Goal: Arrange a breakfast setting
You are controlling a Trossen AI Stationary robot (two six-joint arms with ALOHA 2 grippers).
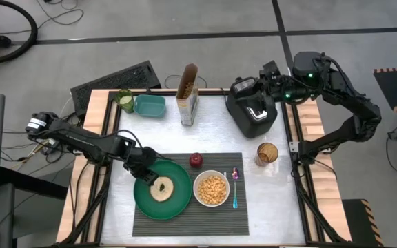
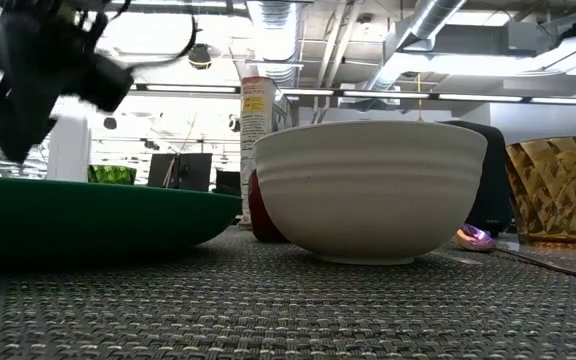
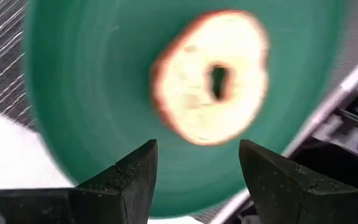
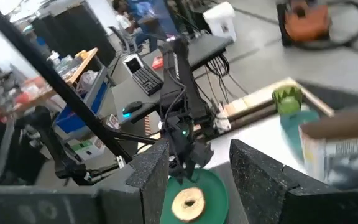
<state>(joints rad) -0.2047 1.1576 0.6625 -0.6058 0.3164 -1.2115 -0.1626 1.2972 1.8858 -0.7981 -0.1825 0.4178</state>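
Note:
The dark grey ribbed placemat (image 1: pixel 185 213) lies at the table's near middle. On it sit the green plate (image 1: pixel 143 196) with the pale bagel (image 1: pixel 161 189) lying flat on it, the white bowl (image 1: pixel 211 189) filled with cereal, the red apple (image 1: pixel 196 160) and the blue-and-pink spoon (image 1: pixel 235 186). My left gripper (image 1: pixel 148 167) is open and empty above the plate's far left rim; its wrist view shows the bagel (image 3: pixel 211 74) on the plate (image 3: pixel 92 93) past the fingers. My right gripper (image 4: pixel 197 171) is open and empty, high over the table's far right by the toaster.
A black toaster (image 1: pixel 252 110), a cereal box (image 1: pixel 188 96), a teal container (image 1: pixel 149 105) and a green item (image 1: pixel 125 100) stand along the far side. An amber glass (image 1: pixel 267 153) stands right of the placemat. A keyboard (image 1: pixel 116 79) lies beyond the far left edge.

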